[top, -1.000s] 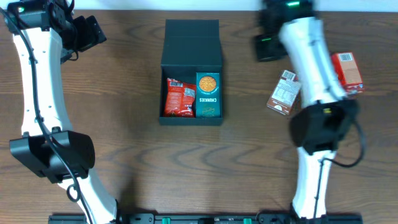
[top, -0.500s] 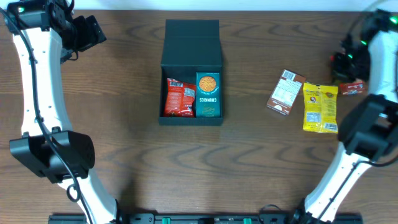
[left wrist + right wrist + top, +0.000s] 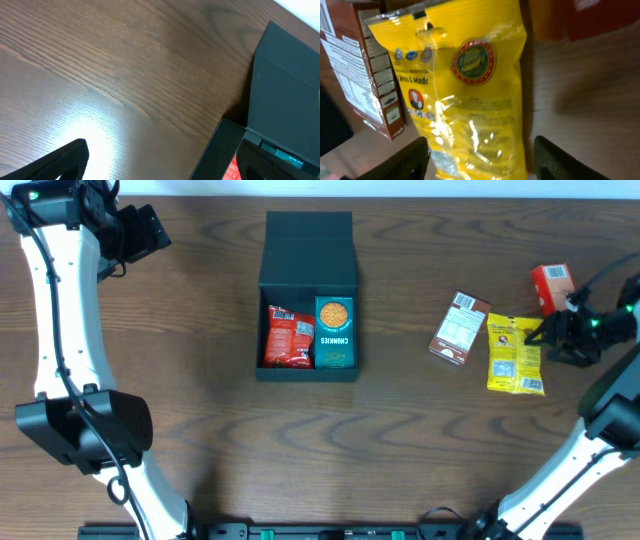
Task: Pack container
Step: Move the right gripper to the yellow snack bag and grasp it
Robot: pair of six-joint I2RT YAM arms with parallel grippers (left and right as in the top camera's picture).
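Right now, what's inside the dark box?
Inside the container, a red snack packet and a teal packet lie side by side. Anything beneath them is covered and cannot be seen.

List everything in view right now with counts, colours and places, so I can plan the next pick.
container: one, dark teal-black, table centre, flap lid open
red snack packet: one, red, inside container, left half
teal packet: one, teal, inside container, right half
brown carton: one, brown and white, on table right of container
yellow packet: one, yellow, just right of brown carton
red carton: one, red, far right
table: one, brown wood
left pincer: one, black, far left corner, open, empty
right pincer: one, black, open, at yellow packet
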